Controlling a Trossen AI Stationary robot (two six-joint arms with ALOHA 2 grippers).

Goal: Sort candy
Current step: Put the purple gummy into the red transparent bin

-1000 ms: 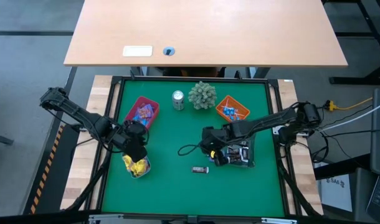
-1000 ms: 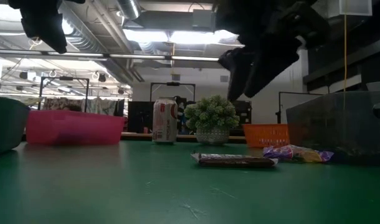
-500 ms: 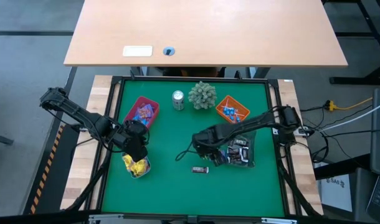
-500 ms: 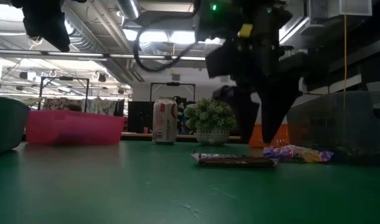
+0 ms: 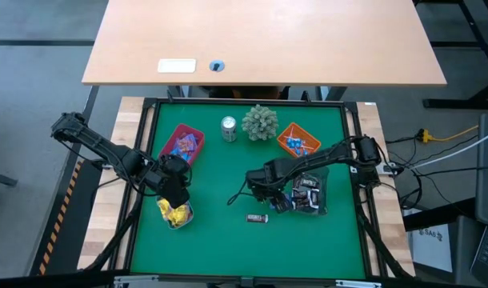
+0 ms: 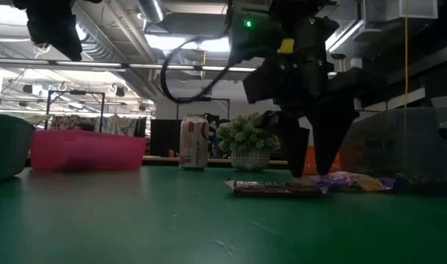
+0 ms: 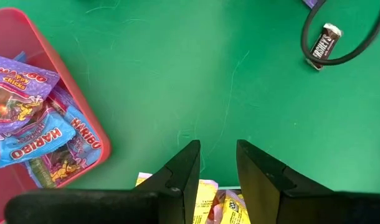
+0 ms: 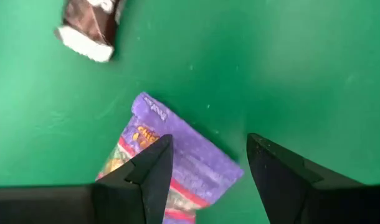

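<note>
A purple candy packet [image 8: 177, 165] lies flat on the green mat beside a dark brown mini bar [image 6: 275, 189]. My right gripper [image 8: 209, 180] points down over the packet's end, open, one finger over the packet and one beside it on bare mat. My left gripper [image 7: 218, 165] hangs open and holds nothing, above a clear bin of yellow candy [image 5: 177, 214]. A pink tray [image 5: 182, 144] holds purple and blue packets. An orange tray [image 5: 298, 140] holds small blue pieces. A clear tray [image 5: 310, 196] holds dark bars. My right gripper comes at the purple packet's end [image 8: 154, 127] from above, fingers pointing down. One finger [image 8: 156, 171] stands over the packet's edge. I cannot tell whether it touches. The packet lies flat on the mat.
A silver can [image 5: 229, 128] and a green spiky plant ball [image 5: 260, 122] stand at the far edge between the pink and orange trays. The right arm's black cable [image 5: 240, 194] loops over the mat near the bar. Bare mat lies at the middle and near edge.
My right gripper has come down toward the purple packet and a little toward the table's left, tipping to point more steeply down. Its fingers keep the same gap. The candy has not moved.
</note>
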